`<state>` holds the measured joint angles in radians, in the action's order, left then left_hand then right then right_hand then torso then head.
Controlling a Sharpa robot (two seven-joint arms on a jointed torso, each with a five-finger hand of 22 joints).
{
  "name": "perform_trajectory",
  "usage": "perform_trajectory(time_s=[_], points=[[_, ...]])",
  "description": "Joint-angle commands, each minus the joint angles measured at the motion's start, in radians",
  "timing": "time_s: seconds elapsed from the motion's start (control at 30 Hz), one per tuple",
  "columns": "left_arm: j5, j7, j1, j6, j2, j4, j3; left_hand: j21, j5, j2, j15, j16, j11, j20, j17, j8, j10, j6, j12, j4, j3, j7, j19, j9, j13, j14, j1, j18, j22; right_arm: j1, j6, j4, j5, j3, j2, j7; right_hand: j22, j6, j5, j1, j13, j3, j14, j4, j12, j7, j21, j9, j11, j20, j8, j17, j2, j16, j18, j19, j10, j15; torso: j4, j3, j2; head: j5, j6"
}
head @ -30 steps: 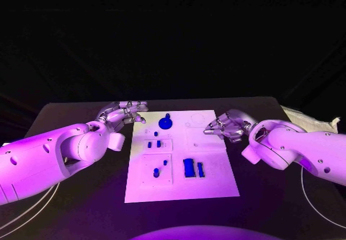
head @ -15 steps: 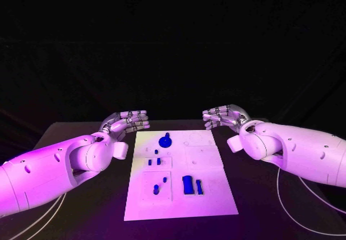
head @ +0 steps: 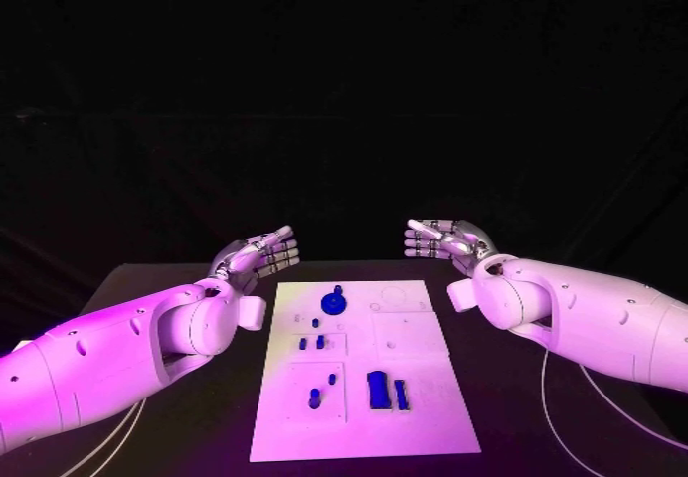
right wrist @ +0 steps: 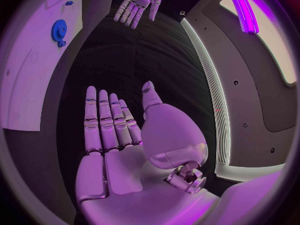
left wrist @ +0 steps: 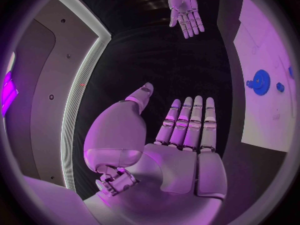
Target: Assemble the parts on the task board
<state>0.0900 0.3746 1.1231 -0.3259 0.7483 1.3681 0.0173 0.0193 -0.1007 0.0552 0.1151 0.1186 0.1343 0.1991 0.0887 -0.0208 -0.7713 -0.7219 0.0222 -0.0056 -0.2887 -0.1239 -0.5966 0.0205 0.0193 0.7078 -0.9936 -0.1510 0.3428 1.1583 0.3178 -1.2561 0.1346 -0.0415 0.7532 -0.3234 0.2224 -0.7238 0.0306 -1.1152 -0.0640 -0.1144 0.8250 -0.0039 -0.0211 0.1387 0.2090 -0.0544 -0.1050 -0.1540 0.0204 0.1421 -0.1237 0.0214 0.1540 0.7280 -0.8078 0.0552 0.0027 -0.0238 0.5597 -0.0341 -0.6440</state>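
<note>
White plate: the task board (head: 416,393) lay flat in the middle of the black counter (head: 172,298), its long side running away from the robot.
Blue round part: a disc-shaped part (head: 334,303) with a small knob sat near the far end of the board, on its left half; it also showed in the left wrist view (left wrist: 260,81) and the right wrist view (right wrist: 59,29).
Small blue parts: two short pieces (head: 311,342) stood side by side at the middle of the left half, with a tiny one (head: 315,322) just beyond them.
Near left panel: two more small pegs (head: 321,390) stood here, one nearer the robot than the other.
Blue blocks: a larger upright block (head: 377,389) and a thinner bar (head: 400,395) stood close together on the near right half.
Left hand: the left hand (head: 261,253) was raised beyond the far left corner of the board, fingers (left wrist: 186,122) straight and together, thumb apart, holding nothing and touching nothing.
Right hand: the right hand (head: 444,239) was raised beyond the far right corner, palm open, fingers (right wrist: 105,120) extended, empty.
Spacing: both hands stood well apart from each other and clear of the parts.
</note>
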Motion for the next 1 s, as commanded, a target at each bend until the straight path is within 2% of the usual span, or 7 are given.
perform_trajectory(time_s=[0.03,0.23,0.27,0.43,0.47,0.5,1.0], points=[[-0.019,0.031,-0.008,-0.08,0.003,0.029,-0.003,-0.019,0.101,-0.055,-0.037,-0.038,-0.044,-0.065,-0.089,0.021,0.25,0.234,-0.022,0.006,0.093,0.04,0.193,-0.02,-0.019,-0.229,0.322,0.054,-0.111,-0.014,0.082,-0.043,-0.022,0.005,0.001,-0.039,-0.072,0.234,-0.031,0.361,0.064,0.038,-0.267,0.004,0.021,-0.045,-0.067,0.054,0.034,0.05,-0.02,-0.046,0.04,-0.021,-0.052,-0.236,0.262,-0.055,-0.002,0.0161,-0.011,0.022,0.028],[-0.051,0.084,-0.038,-0.247,0.016,0.108,-0.01,-0.019,0.101,-0.055,-0.115,-0.119,-0.064,-0.095,-0.089,0.021,0.367,0.343,-0.022,0.006,0.137,0.124,0.284,-0.02,-0.019,-0.337,0.472,0.064,-0.163,-0.057,0.25,-0.166,-0.073,0.022,0.013,-0.11,-0.106,0.344,-0.031,0.53,0.064,0.114,-0.392,0.004,0.021,-0.066,-0.099,0.054,0.105,0.073,-0.02,-0.068,0.124,-0.021,-0.068,-0.346,0.384,-0.055,-0.0027,0.0238,-0.016,0.034,0.044],[-0.057,0.092,-0.043,-0.275,0.018,0.121,-0.011,-0.019,0.101,-0.055,-0.115,-0.119,-0.134,-0.099,-0.089,0.021,0.384,0.359,-0.022,0.006,0.143,0.124,0.297,-0.02,-0.019,-0.352,0.494,0.066,-0.171,-0.064,0.278,-0.186,-0.081,0.024,0.015,-0.122,-0.111,0.36,-0.031,0.554,0.064,0.114,-0.41,0.004,0.021,-0.139,-0.104,0.054,0.105,0.077,-0.02,-0.071,0.124,-0.021,-0.068,-0.362,0.401,-0.055,-0.0027,0.0238,-0.016,0.034,0.044],[-0.077,0.125,-0.062,-0.379,0.027,0.171,-0.015,-0.019,0.101,-0.055,-0.115,-0.119,-0.134,-0.117,-0.089,0.021,0.456,0.426,-0.022,0.006,0.171,0.124,0.352,-0.02,-0.019,-0.418,0.586,0.075,-0.203,-0.091,0.384,-0.264,-0.114,0.035,0.022,-0.168,-0.131,0.427,-0.031,0.658,0.064,0.114,-0.487,0.004,0.021,-0.139,-0.123,0.054,0.105,0.154,-0.02,-0.142,0.124,-0.021,-0.079,-0.429,0.477,-0.055,-0.0027,0.0238,-0.016,0.034,0.044],[-0.082,0.132,-0.065,-0.401,0.028,0.182,-0.016,-0.019,0.101,-0.055,-0.115,-0.119,-0.134,-0.122,-0.089,0.021,0.471,0.441,-0.022,0.006,0.177,0.124,0.365,-0.02,-0.019,-0.433,0.607,0.151,-0.209,-0.097,0.407,-0.281,-0.121,0.037,0.024,-0.177,-0.136,0.442,-0.031,0.681,0.064,0.114,-0.504,0.004,0.021,-0.139,-0.128,0.054,0.105,0.154,-0.02,-0.142,0.124,-0.021,-0.079,-0.445,0.494,-0.055,-0.0027,0.0238,-0.016,0.034,0.044],[-0.084,0.136,-0.068,-0.414,0.029,0.187,-0.016,-0.019,0.101,-0.055,-0.115,-0.119,-0.134,-0.125,-0.089,0.021,0.484,0.453,-0.022,0.006,0.181,0.124,0.374,-0.02,-0.019,-0.444,0.623,0.151,-0.215,-0.1,0.42,-0.29,-0.125,0.038,0.025,-0.183,-0.139,0.454,-0.031,0.699,0.064,0.114,-0.517,0.004,0.021,-0.139,-0.131,0.054,0.105,0.154,-0.02,-0.142,0.124,-0.021,-0.154,-0.457,0.507,-0.055,-0.0027,0.0238,-0.016,0.034,0.044],[-0.09,0.145,-0.073,-0.444,0.032,0.202,-0.017,-0.019,0.101,-0.055,-0.115,-0.119,-0.134,-0.199,-0.089,0.021,0.618,0.578,-0.022,0.006,0.289,0.124,0.477,-0.02,-0.019,-0.568,0.796,0.151,-0.343,-0.108,0.452,-0.314,-0.135,0.042,0.027,-0.197,-0.222,0.58,-0.031,0.893,0.064,0.114,-0.661,0.004,0.021,-0.139,-0.209,0.054,0.105,0.154,-0.02,-0.142,0.124,-0.021,-0.154,-0.583,0.647,-0.055,-0.0027,0.0238,-0.016,0.034,0.044]])
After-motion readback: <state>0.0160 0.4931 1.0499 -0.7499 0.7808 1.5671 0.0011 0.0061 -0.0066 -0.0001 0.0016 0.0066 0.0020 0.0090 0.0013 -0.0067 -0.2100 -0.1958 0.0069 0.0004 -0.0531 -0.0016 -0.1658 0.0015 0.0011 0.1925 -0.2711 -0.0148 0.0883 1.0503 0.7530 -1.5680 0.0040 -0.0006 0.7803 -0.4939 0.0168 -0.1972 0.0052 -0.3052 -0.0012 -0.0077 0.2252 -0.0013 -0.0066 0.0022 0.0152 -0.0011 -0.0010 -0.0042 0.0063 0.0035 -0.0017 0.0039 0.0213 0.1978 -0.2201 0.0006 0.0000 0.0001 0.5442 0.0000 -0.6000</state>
